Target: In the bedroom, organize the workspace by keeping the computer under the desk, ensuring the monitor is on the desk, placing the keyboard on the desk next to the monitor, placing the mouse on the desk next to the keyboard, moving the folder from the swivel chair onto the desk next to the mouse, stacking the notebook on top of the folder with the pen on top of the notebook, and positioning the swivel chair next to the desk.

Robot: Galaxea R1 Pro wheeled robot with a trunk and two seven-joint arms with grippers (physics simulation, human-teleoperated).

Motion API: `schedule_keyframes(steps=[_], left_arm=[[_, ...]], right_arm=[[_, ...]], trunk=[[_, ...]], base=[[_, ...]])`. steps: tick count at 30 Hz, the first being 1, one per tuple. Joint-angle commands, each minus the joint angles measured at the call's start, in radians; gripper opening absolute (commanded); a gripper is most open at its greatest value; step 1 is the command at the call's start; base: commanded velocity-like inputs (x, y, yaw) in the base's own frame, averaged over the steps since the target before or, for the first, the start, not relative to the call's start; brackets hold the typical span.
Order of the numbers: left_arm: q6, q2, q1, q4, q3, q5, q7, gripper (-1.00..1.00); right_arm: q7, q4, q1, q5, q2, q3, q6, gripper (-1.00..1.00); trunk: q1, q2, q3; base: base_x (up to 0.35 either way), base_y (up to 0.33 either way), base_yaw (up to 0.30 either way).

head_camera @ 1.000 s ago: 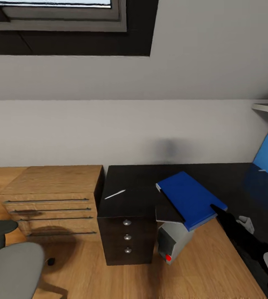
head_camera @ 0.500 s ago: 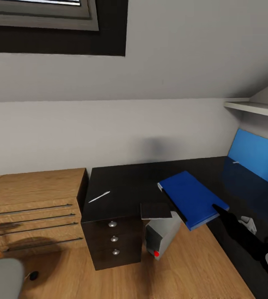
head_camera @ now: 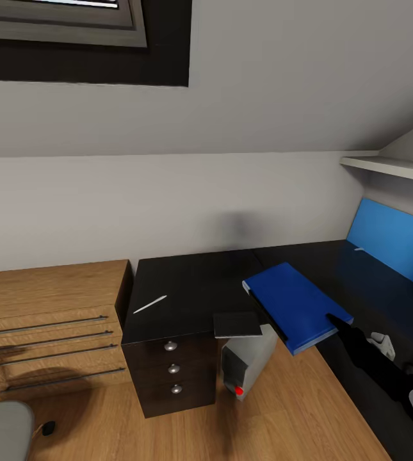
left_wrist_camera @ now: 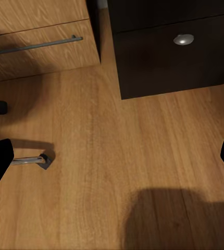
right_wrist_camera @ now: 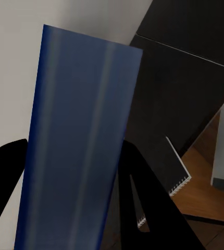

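Camera swung slightly right since a moment earlier; the folder (head_camera: 294, 305) kept its place against the right pincer (head_camera: 335, 322).

Right pincer pinched the folder by its near corner, holding it level over the bench (head_camera: 187, 288) edge, likely for setting down next to the mouse. Left pincer (left_wrist_camera: 112, 156) hung spread above the floor.

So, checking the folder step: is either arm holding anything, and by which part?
The right gripper holds the blue folder by its near edge; the left gripper is open, holding nothing.
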Motion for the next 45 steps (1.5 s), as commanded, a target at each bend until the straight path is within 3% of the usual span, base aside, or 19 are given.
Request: schedule_keyframes(steps=[1, 7, 11, 13, 15, 16, 20, 21, 23, 26, 28, 33, 45], left_arm=[[-0.001, 0.0, 0.0, -0.001, -0.009, 0.003, 0.007, 1.0], [0.001, 0.001, 0.0, -0.001, -0.008, 0.003, 0.01, 1.0], [0.003, 0.0, 0.0, -0.001, -0.006, 0.003, 0.012, 1.0], [0.003, 0.0, 0.0, -0.001, -0.005, 0.004, 0.012, 1.0], [0.004, -0.001, 0.0, -0.001, -0.005, 0.004, 0.012, 1.0], [0.004, -0.001, 0.0, -0.001, -0.004, 0.004, 0.012, 1.0], [0.004, -0.001, 0.0, -0.001, -0.004, 0.004, 0.012, 1.0], [0.004, -0.001, 0.0, -0.001, -0.004, 0.004, 0.012, 1.0], [0.004, -0.001, 0.0, -0.001, -0.004, 0.004, 0.012, 1.0], [0.004, -0.001, 0.0, -0.001, -0.003, 0.005, 0.012, 1.0], [0.003, -0.002, 0.0, -0.001, -0.004, 0.006, 0.012, 1.0], [0.002, -0.01, 0.0, -0.001, -0.006, 0.004, 0.012, 1.0], [-0.001, -0.015, 0.0, -0.001, -0.004, 0.006, 0.012, 1.0]], right_arm=[[0.004, 0.0, -0.001, 0.0, 0.0, -0.002, 0.006, -1.0], [-0.003, 0.008, -0.002, 0.011, 0.003, 0.003, -0.033, -1.0], [-0.064, 0.067, -0.021, 0.012, 0.016, 0.009, -0.254, -1.0], [-0.135, 0.117, -0.074, 0.01, 0.026, 0.026, -0.372, -1.0], [-0.187, 0.165, -0.131, 0.008, 0.044, 0.048, -0.436, -1.0], [-0.225, 0.233, -0.193, 0.01, 0.067, 0.065, -0.492, -1.0], [-0.26, 0.438, -0.354, 0.014, 0.1, 0.084, -0.669, -1.0], [-0.262, 0.462, -0.372, 0.014, 0.102, 0.085, -0.693, -1.0], [-0.267, 0.616, -0.472, 0.016, 0.12, 0.089, -0.853, -1.0], [-0.268, 0.691, -0.504, 0.016, 0.136, 0.09, -0.951, -1.0], [-0.265, 0.779, -0.517, 0.015, 0.181, 0.089, -1.097, -1.0], [-0.224, 0.795, -0.519, 0.008, 0.2, 0.082, -1.142, -1.0], [-0.199, 0.806, -0.518, 0.003, 0.197, 0.078, -1.145, -1.0]], trunk=[[0.0, -0.001, -0.001], [0.0, -0.001, -0.001], [0.0, -0.001, -0.001], [0.0, -0.001, -0.001], [0.0, -0.001, -0.001], [0.0, -0.001, -0.001], [0.0, -0.001, -0.001], [0.0, -0.001, -0.001], [0.0, -0.001, -0.001], [0.0, -0.001, -0.001], [0.0, -0.001, -0.001], [0.0, -0.001, -0.001], [0.0, -0.001, -0.001]], base=[[0.0, 0.0, 0.0], [0.0, 0.0, 0.0], [0.0, 0.0, 0.0], [0.0, 0.0, 0.0], [0.0, 0.0, 0.0], [0.0, 0.0, 0.0], [0.0, 0.0, 0.0], [0.0, 0.0, 0.0], [0.0, 0.0, 0.0], [0.0, 0.0, 0.0], [0.0, 0.0, 0.0], [0.0, 0.0, 0.0], [0.0, 0.0, -0.006]])
